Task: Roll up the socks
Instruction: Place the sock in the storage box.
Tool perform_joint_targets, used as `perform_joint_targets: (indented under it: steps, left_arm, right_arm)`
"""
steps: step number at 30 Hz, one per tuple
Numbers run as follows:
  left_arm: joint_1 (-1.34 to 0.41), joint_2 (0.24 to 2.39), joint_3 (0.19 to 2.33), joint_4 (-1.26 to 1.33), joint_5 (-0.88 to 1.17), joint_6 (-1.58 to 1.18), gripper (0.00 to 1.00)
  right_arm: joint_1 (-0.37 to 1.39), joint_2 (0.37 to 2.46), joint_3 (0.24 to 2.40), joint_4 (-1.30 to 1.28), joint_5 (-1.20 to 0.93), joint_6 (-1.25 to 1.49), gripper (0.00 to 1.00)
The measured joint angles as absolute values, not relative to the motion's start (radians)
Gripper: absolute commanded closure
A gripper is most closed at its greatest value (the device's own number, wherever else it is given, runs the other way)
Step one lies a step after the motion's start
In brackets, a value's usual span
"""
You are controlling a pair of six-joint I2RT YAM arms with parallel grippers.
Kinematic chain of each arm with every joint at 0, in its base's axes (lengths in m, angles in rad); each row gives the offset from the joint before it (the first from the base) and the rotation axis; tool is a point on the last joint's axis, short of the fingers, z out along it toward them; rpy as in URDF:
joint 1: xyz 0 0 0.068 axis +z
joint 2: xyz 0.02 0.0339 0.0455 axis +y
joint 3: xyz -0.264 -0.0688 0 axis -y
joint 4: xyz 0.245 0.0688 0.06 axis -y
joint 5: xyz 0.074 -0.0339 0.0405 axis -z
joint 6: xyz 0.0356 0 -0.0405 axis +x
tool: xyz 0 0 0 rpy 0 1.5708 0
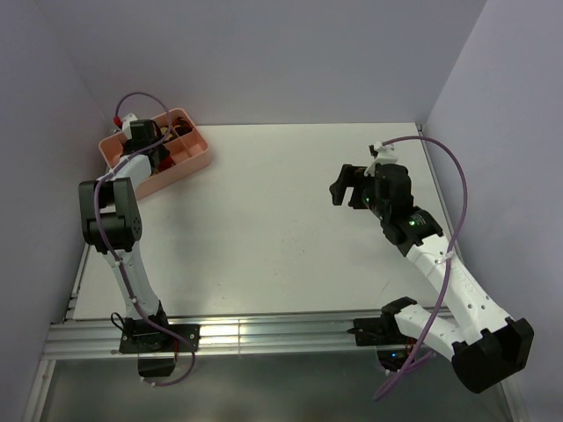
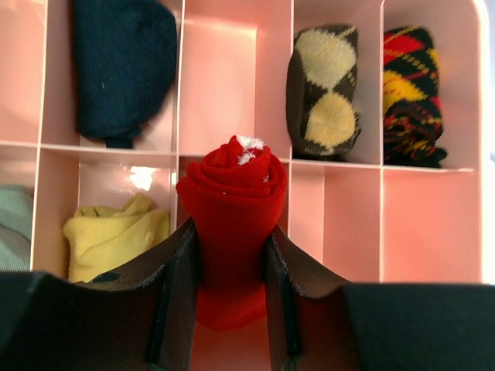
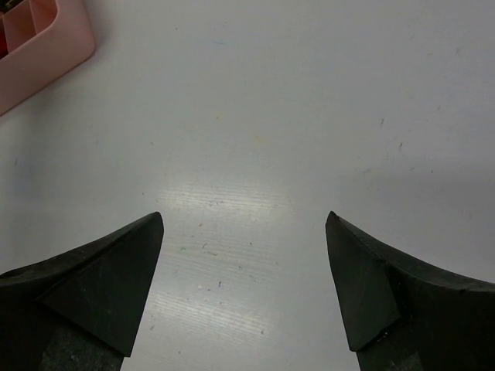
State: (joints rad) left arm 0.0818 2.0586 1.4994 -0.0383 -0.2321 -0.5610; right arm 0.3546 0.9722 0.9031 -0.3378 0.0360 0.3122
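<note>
The red socks [image 2: 232,209] are a tight rolled bundle with a white mark at the top end. My left gripper [image 2: 230,263] is shut on the bundle and holds it over a middle compartment of the pink divided tray [image 2: 340,232]. In the top view the left gripper [image 1: 145,145] is over the tray [image 1: 195,156] at the back left; the socks are hidden there. My right gripper [image 3: 244,255] is open and empty above the bare white table, and in the top view it [image 1: 345,186] hovers at the right.
Other compartments hold a dark navy bundle [image 2: 124,66], a yellow bundle [image 2: 116,236], a brown argyle bundle [image 2: 325,93], a red-yellow-black patterned bundle [image 2: 414,97] and a pale green one [image 2: 14,224]. The tray corner shows in the right wrist view [image 3: 39,46].
</note>
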Motion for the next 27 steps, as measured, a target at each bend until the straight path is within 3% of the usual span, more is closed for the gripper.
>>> perform_joint_targets:
  steps: [6,15,19,23,27]
  left_arm:
    - [0.082,2.063,1.505,-0.111,-0.211,-0.561,1.0]
    - [0.084,2.184,1.697,-0.289,-0.179,-0.56,0.99]
    - [0.089,2.223,1.773,-0.37,-0.165,-0.558,0.87]
    - [0.093,2.246,1.811,-0.408,-0.154,-0.55,0.65]
    - [0.093,2.261,1.837,-0.434,-0.147,-0.538,0.61]
  right_arm:
    - [0.352,0.979,0.903,-0.338,0.033,0.312,0.08]
    - [0.346,0.979,0.903,-0.337,0.032,0.312,0.09]
    - [0.345,0.979,0.902,-0.337,0.032,0.312,0.09]
    - [0.343,0.979,0.895,-0.336,0.03,0.312,0.09]
    - [0.342,0.979,0.889,-0.336,0.019,0.312,0.1]
